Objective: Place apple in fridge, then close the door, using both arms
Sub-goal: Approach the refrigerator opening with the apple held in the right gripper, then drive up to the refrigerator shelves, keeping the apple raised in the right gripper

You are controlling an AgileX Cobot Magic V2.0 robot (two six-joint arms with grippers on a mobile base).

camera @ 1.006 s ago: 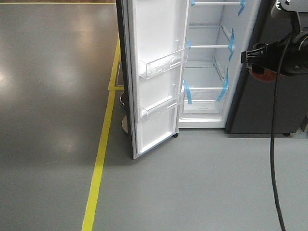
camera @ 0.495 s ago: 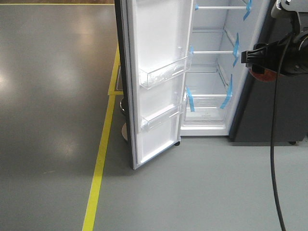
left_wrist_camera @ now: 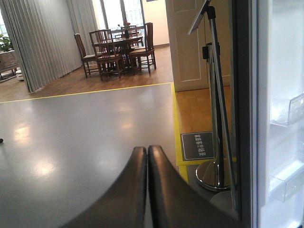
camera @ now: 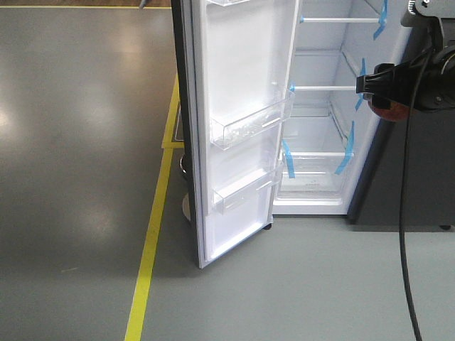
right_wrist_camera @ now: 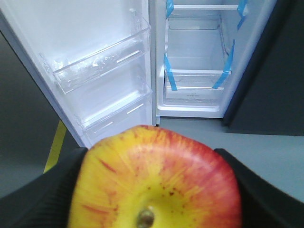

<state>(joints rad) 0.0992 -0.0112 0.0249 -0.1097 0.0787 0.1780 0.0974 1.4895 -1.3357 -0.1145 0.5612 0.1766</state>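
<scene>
Right black gripper (right_wrist_camera: 156,194) clamps the small round red-yellow apple (right_wrist_camera: 156,173), in front of the open dark grey fridge (camera: 320,128); left gripper (left_wrist_camera: 147,190) pressed together, empty. Apple's likely firm, waxy, bruisable: hold its widest sides gently

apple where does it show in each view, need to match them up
Front: the apple is a red sliver at the far right edge, about a third of the way down.
Left wrist: not in it.
Right wrist: the apple fills the bottom centre, stem towards the camera.
Shared landmark: the clear door bin, centre in front; door bin at the right edge in left wrist; door bin upper left in right wrist.
</scene>
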